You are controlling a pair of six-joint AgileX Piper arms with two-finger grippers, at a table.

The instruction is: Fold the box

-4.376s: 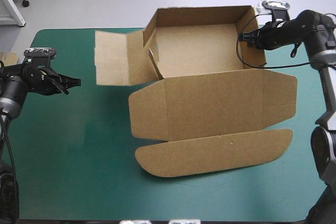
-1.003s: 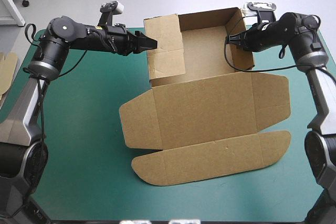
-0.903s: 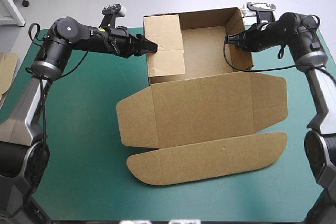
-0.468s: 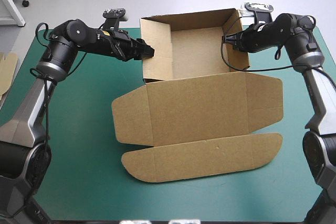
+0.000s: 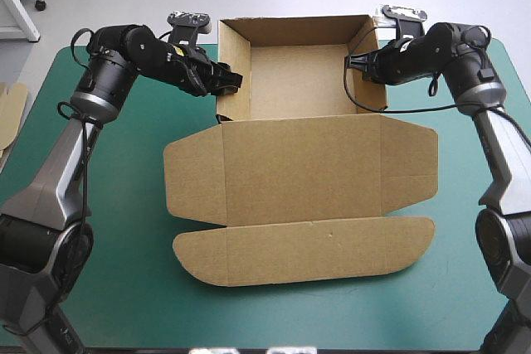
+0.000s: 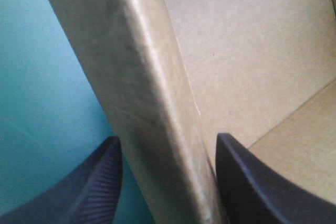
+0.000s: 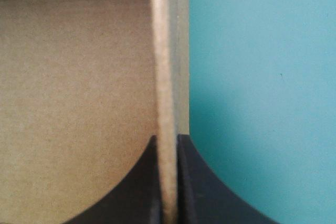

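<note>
The right gripper [image 7: 167,138] pinches the right wall of the box [image 5: 299,172], its black fingers nearly meeting on the board. The left gripper [image 6: 168,141] is closing on the thicker left wall, which hides the inner faces of its fingers. The box sits mid-table as an open tray toward the far edge, with its lid folded out above the teal-green cover [image 5: 124,230].

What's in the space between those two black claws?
The box, its open tray bare inside, spans from left gripper to right gripper; the high view shows it.
</note>
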